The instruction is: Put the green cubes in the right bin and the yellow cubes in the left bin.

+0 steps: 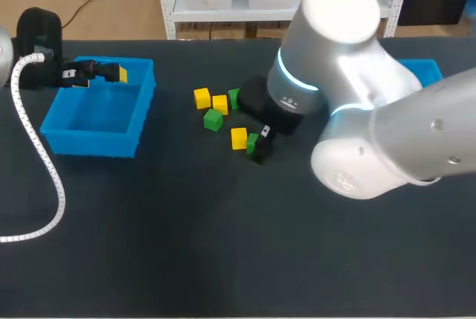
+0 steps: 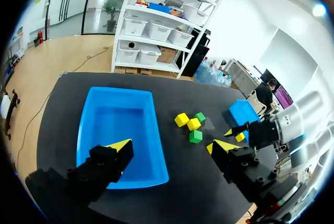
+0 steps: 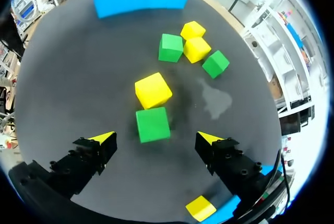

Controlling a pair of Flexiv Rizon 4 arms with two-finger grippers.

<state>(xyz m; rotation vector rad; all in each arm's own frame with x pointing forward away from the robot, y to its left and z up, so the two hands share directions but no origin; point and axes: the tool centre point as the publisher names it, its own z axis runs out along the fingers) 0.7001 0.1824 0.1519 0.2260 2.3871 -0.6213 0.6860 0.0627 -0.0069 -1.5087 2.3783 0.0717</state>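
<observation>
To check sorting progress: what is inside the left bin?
Only bare blue floor shows inside the left bin; a finger of the left gripper covers one corner, leaving it unseen.

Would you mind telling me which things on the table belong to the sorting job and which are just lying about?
Job: left blue bin; right blue bin; three green cubes; four yellow cubes, one close to the right bin.
Lying about: nothing.

Black table (image 1: 186, 245), flat matte top spanning the head view from side to side, a faint pale patch (image 3: 215, 98) on its surface in the right wrist view
</observation>
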